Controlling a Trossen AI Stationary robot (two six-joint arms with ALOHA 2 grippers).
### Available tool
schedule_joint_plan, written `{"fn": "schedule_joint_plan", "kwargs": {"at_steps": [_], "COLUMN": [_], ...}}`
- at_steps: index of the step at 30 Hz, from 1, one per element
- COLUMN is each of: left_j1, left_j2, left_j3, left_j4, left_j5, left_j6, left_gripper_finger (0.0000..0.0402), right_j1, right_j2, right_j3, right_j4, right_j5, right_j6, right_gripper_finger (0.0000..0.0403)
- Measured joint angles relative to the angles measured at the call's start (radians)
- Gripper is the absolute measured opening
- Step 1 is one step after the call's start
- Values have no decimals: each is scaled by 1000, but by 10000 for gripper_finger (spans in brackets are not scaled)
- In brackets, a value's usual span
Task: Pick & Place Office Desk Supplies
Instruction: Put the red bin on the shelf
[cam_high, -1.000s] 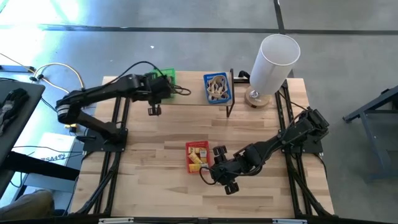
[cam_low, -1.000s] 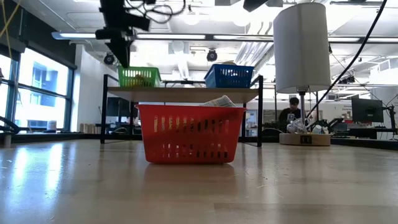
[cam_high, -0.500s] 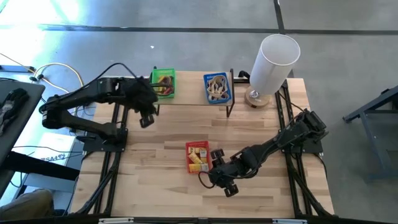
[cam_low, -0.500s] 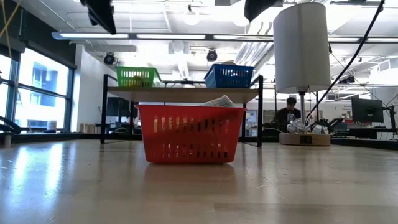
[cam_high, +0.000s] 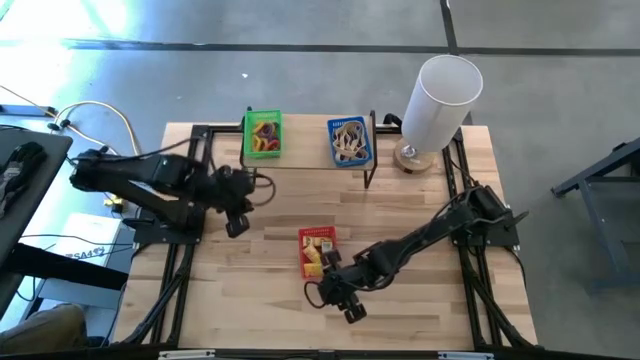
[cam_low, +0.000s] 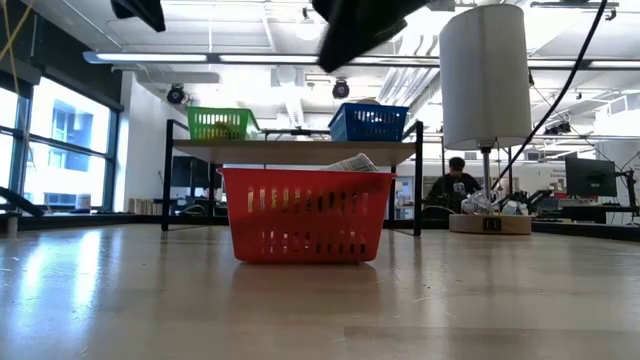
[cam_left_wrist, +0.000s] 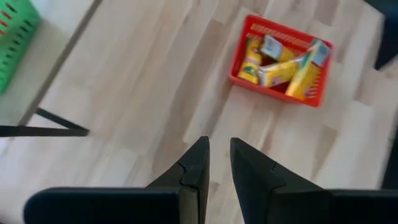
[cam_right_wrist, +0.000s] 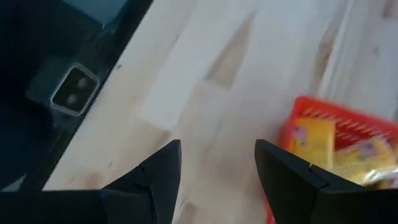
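**Both my grippers over bare wood, baskets apart from them**

My left gripper (cam_high: 237, 224) hangs over the table (cam_high: 250, 290) at about nine o'clock from the table's middle, in the high view. Its fingers (cam_left_wrist: 198, 163) stand nearly together with a thin gap between them, and nothing sits in that gap: I hold nothing there. From this gripper the red basket (cam_high: 317, 251) lies toward four o'clock, well apart; my left wrist view shows it with yellow-white packets (cam_left_wrist: 280, 62) lying inside. The green basket (cam_high: 264, 134) with its coloured rings (cam_high: 265, 138) sits on the raised shelf (cam_high: 305, 160) toward one o'clock from the same gripper.

My right gripper (cam_high: 343, 300) is low near the table's front, at about five o'clock from the red basket and just beside it. Its fingers (cam_right_wrist: 163, 168) stand apart, released, with only bare wood between them; the basket's rim and packets show off to one side in my right wrist view.

The blue basket (cam_high: 349, 141) holding tan rubber-band loops (cam_high: 348, 138) rests on the shelf at twelve o'clock from the red basket. The tall white cylinder (cam_high: 437, 100) stands at the table's far right corner.
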Motion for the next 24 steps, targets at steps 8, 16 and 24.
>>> {"fn": "schedule_joint_plan", "kwargs": {"at_steps": [8, 16, 24], "left_j1": [-162, -250, -298], "left_j2": [3, 5, 7], "left_j3": [-85, -196, -256], "left_j4": [19, 128, 209], "left_j5": [-156, -165, -177], "left_j6": [-138, -163, -162], "left_gripper_finger": [61, 61, 61], "right_j1": [-34, -12, -19], "right_j2": [7, 120, 162], "right_j3": [0, 1, 1], "right_j4": [71, 116, 161], "right_j5": [140, 152, 322], "right_j6": [-16, -100, -99], "right_gripper_finger": [193, 193, 193]}}
